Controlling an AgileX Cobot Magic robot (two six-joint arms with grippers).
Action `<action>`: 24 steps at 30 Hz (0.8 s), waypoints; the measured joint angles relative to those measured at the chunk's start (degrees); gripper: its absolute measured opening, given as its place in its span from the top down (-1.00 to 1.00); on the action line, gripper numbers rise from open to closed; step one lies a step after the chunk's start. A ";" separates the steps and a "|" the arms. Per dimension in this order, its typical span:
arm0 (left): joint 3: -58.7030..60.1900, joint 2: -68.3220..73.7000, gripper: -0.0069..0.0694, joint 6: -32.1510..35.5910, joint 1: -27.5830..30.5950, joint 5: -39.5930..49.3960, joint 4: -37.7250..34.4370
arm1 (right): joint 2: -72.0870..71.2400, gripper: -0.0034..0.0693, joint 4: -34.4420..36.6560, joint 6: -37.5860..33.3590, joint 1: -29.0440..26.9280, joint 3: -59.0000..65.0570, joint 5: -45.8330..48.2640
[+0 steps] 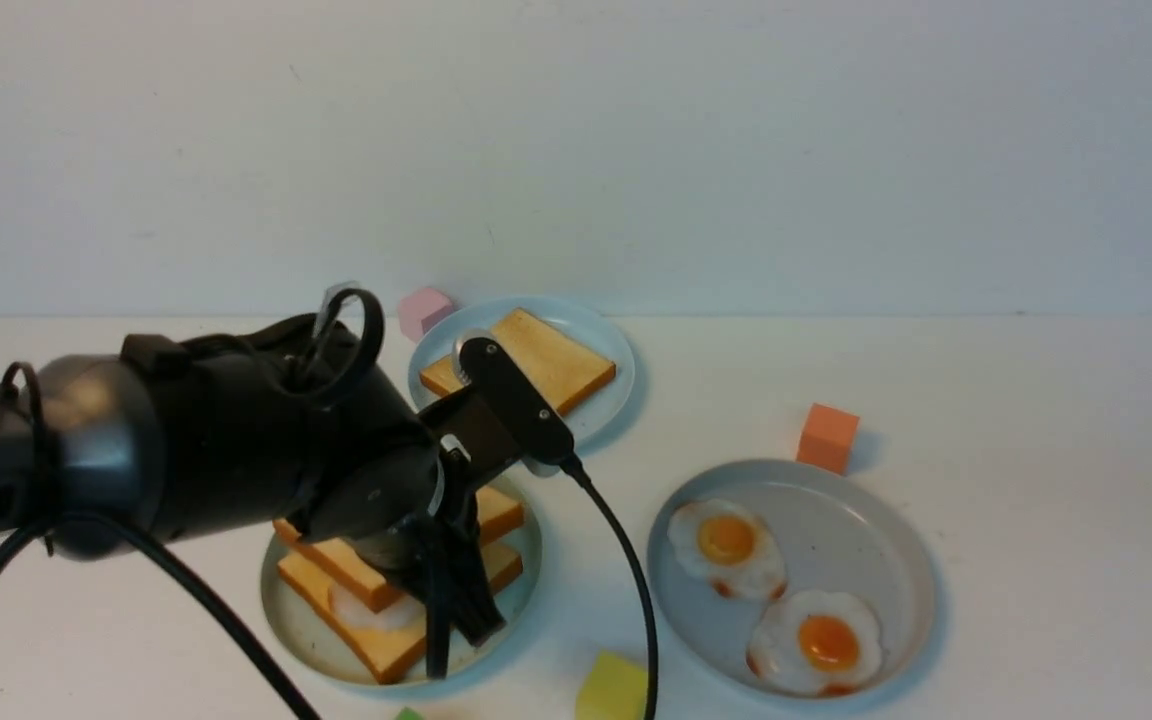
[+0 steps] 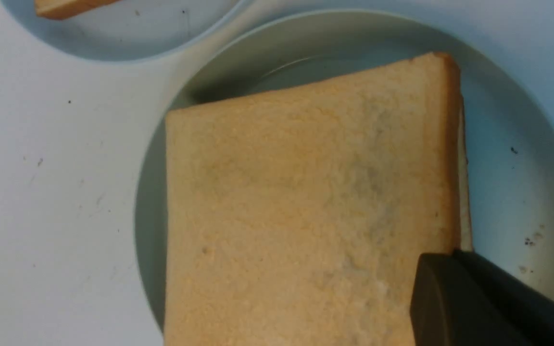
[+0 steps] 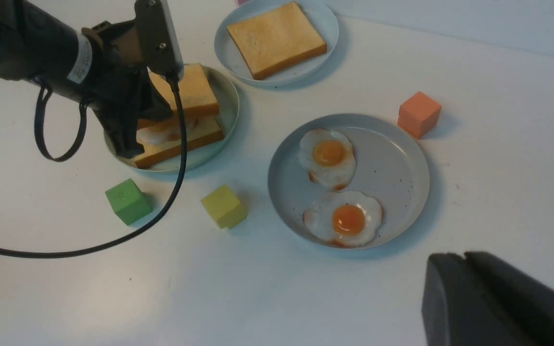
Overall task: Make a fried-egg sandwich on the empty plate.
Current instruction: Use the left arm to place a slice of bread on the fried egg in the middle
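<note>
The left gripper [image 1: 458, 645], jaws clamped on the golden square top toast slice [image 2: 306, 202], should settle it level over the white fried egg [image 1: 366, 612] on the round mint-green plate [image 1: 301, 625], then release.

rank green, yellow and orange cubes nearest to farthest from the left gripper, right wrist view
From the left gripper:
1. green cube, near edge, left of centre
2. yellow cube, near edge, about centre
3. orange cube, farther back on the right

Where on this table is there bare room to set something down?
Free: the table right of the egg plate and orange cube, and the far strip right of the toast plate. Crowded: around the mint plate, with the left arm, cable and yellow cube.
</note>
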 joint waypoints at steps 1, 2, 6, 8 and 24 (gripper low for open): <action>0.00 0.00 0.84 0.00 0.00 0.00 -0.58 | 0.00 0.74 0.00 0.00 0.00 0.00 0.00; 0.00 0.00 0.83 0.00 0.00 0.00 -1.13 | 0.00 0.73 0.00 0.00 0.00 0.00 0.00; 0.00 0.00 0.76 0.00 0.00 0.06 -3.18 | 0.00 0.72 0.00 -0.05 0.00 0.00 0.00; 0.00 0.00 0.72 0.00 0.00 0.11 -3.69 | 0.00 0.72 0.00 -0.05 0.00 0.00 0.00; 0.00 0.00 0.23 0.00 0.00 1.93 -4.01 | 0.00 0.69 0.00 -0.05 0.00 0.00 0.00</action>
